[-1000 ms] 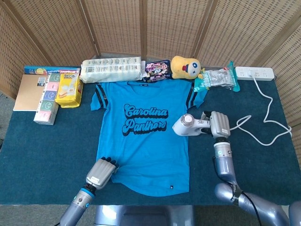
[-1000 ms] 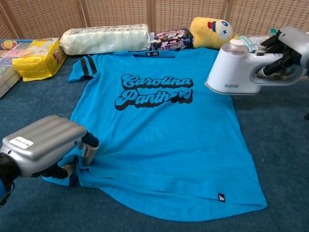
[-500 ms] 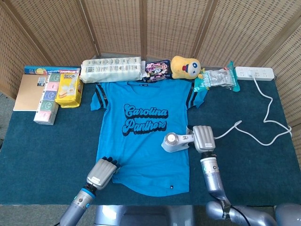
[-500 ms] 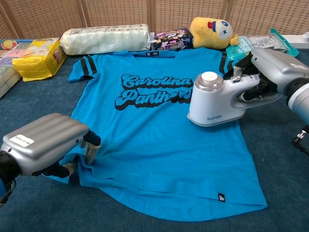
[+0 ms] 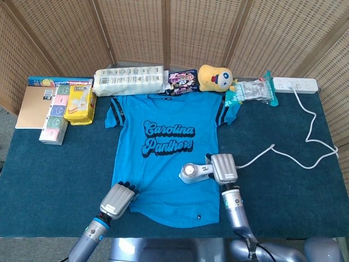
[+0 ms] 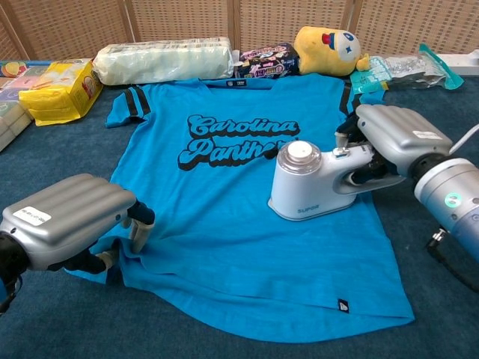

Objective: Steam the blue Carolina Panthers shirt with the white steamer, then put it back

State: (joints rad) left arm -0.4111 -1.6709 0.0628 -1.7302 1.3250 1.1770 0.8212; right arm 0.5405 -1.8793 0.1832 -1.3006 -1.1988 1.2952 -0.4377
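We are mid-steaming: our right hand grips the white steamer over the blue shirt; our left hand pins its hem near the table's front edge. Returning remains.

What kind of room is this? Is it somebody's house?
Probably a robot test setup, not a home: a table with a dark blue cloth, woven wicker screens standing behind it, and snacks and a yellow plush toy lined up like props.
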